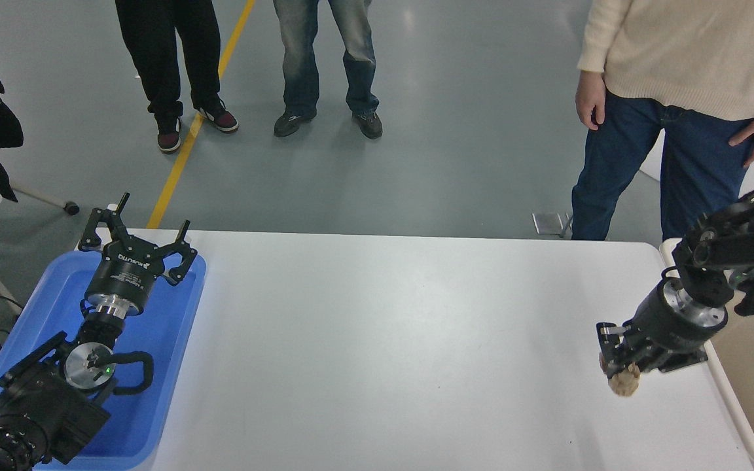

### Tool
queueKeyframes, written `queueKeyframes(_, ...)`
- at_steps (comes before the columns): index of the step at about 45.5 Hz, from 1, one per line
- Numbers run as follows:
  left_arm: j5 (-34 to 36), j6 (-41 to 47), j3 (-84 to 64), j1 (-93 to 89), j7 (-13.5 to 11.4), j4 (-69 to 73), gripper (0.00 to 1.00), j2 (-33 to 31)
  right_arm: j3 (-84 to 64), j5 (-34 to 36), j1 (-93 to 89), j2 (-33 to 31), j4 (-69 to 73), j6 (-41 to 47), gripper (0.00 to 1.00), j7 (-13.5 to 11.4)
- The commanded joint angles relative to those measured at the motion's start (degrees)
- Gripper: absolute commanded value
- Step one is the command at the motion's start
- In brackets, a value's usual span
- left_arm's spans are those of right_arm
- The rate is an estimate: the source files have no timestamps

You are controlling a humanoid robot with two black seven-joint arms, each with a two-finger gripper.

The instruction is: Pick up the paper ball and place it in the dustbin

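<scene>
Holding the small crumpled tan-brown paper ball, my right end effector has its black fingers squeezed on it from above. Only the lower part of the ball peeks out under the fingers; the top part is hidden by them. The ball is lifted off the white worktop, near its right side.

Just to the right of the ball is the big cream plastic dustbin with a thick round rim. Most of it is cut off by the right edge and the bottom edge, and my right arm covers part of its far end. I can see only a bit of its smooth inside wall. The ball is not over the dustbin; it is beside its left rim.

My left end effector is parked at the lower left, over the flat blue plastic tray. Its thin black fingers are spread apart with nothing between them. My left arm hides much of the tray, and the tray's near corner runs out of view.

Past the far side of the worktop, three people stand on the grey floor. A person in a cream sweater and blue jeans stands closest, at the top right, cut off at the chest. Of the other two I see only legs and shoes.
</scene>
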Motion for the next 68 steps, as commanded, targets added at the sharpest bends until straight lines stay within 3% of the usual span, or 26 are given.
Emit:
queueKeyframes(1, 0.0, -0.02, 0.0, 0.0, 0.01, -0.07, 1.0, 0.0, -4.09, 3.51, 12.52, -0.58, 1.5, 3.75, 0.0, 0.05)
queueKeyframes(38, 0.0, 0.07, 0.0, 0.09, -0.08, 0.02, 1.0, 0.09, -14.11, 4.04, 22.1, -0.84, 1.41, 3.75, 0.0, 0.13)
queueKeyframes(60, -0.08, 0.07, 0.0, 0.18, -0.17, 0.02, 1.0, 0.17, -34.77, 1.14, 25.27, -12.35, 0.8, 3.75, 0.0, 0.05)
queueKeyframes(68, -0.08, 0.07, 0.0, 0.18, -0.17, 0.02, 1.0, 0.17, -35.12, -1.85, 25.36, -21.83, -1.92, 3.75, 0.0, -0.13)
